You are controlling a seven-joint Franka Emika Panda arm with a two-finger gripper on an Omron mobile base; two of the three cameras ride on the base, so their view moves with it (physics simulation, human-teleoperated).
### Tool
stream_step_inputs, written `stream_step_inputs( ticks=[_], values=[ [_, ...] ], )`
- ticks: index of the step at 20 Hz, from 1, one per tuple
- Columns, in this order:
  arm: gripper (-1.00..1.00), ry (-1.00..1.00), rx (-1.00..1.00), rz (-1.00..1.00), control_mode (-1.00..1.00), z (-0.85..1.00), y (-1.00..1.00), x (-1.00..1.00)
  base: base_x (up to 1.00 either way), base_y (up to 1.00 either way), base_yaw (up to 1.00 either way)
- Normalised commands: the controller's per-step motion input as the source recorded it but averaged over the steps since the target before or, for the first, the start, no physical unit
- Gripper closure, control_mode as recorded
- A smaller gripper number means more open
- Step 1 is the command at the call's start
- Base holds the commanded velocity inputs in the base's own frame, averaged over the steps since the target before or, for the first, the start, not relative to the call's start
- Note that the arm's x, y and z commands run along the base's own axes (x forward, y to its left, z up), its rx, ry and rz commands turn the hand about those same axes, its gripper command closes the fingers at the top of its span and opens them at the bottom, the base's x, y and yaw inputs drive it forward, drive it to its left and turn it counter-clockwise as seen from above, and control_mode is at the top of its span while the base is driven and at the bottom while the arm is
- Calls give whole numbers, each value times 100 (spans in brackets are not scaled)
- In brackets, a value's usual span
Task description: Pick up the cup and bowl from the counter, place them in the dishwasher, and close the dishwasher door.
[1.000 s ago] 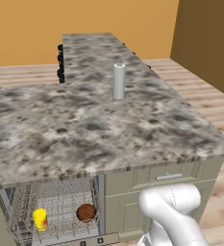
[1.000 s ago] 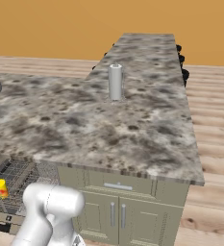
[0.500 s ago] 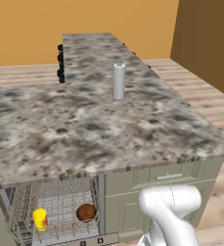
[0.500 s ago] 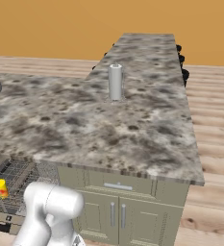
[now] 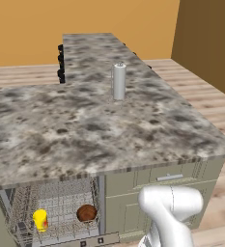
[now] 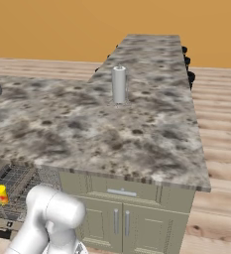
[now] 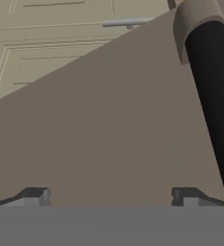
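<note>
item: dishwasher door [image 7: 108,125]. flat grey-brown panel, lowered open, lay close under the hand camera; its black handle bar [image 7: 217,96] ran along the right of that view.

item: dishwasher [image 5: 56,212]. set under the bench [image 5: 85,125], wire rack exposed. the cup [image 5: 40,219], yellow, stood at the rack's left; the bowl [image 5: 86,212], reddish-brown, sat to the right of it, apart. both were off the bench, so loading read as done and closing the door as the step in hand.

item: tool [image 7: 111,196]. fingertips [image 7: 34,196] stood wide apart, nothing between them, very near the panel face; contact could not be told.

handling note, as judgement: a good close called for a push from beneath the panel or at the handle edge, swung up in the hinge's arc, not straight in. the tips needed to stay clear of the bar to avoid snagging.

adjacent: olive cabinet front [image 7: 51,43] with metal handle [image 7: 128,22] beyond the panel; tall grey cylinder [image 5: 119,81] upright on the bench, well apart.
</note>
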Motion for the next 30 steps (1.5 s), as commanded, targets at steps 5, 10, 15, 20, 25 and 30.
stream_step_inputs(
  ticks=[5,10,15,20,25,30],
  values=[
    [-100,-8,0,0,-100,-19,0,77,0,0,0],
    [-100,-11,0,0,-100,0,0,78,0,0,0],
    [-100,-9,0,-1,-100,0,0,85,0,0,0],
    [-100,-8,2,-3,-100,-3,-2,90,0,0,0],
    [-100,-8,4,-4,-100,-12,0,88,0,0,0],
    [-100,-9,6,-4,-100,-15,0,82,0,0,0]
  ],
)
